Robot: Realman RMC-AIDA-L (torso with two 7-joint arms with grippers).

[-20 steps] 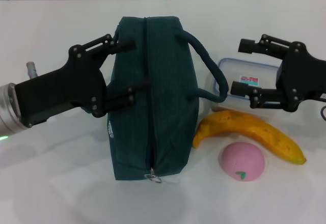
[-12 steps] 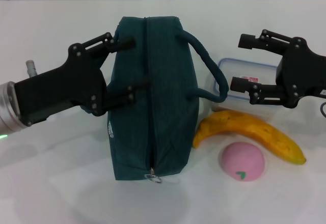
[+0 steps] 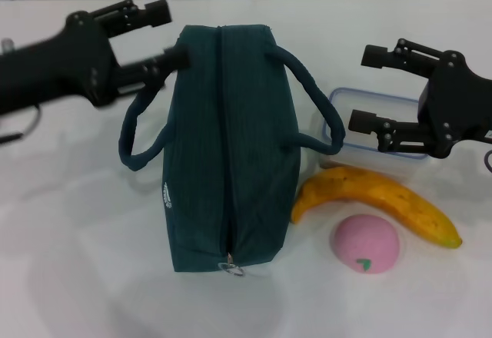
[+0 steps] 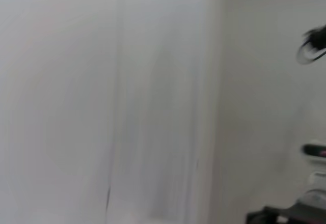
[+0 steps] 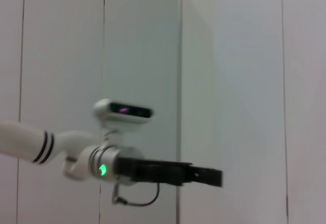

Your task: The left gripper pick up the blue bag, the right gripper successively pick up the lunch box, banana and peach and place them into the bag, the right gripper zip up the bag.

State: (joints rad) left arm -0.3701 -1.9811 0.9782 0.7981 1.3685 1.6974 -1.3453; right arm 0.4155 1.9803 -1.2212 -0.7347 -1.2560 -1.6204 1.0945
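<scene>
The bag (image 3: 231, 146) lies on its side at the middle of the white desk (image 3: 69, 276), zipper running down its length and closed, the metal ring pull at the end nearest the front edge. One rope handle loops out toward the desk's left side, the other toward the right, its curve reaching the lunch box (image 3: 374, 127).

The left hand (image 3: 157, 34) is above the desk beside the bag's far left corner, its two black fingers spread apart with nothing between them; the lower finger ends right at the bag's edge near the top of the left handle, though contact cannot be told. Its arm stretches away toward the desk's left edge. In the right wrist view this same left hand (image 5: 209, 176) shows from the side, black fingers extended from a silver wrist with a green light.

The right hand (image 3: 367, 88) is on the bag's right side, above the lunch box, fingers wide apart and empty, pointing toward the bag. The lunch box sits just behind the banana (image 3: 377, 200), partly covered by the hand. The banana lies between the lunch box and the peach (image 3: 366, 244), one end close to the bag's side. The peach rests nearest the front edge, just beside the banana, its small green mark facing the front edge
</scene>
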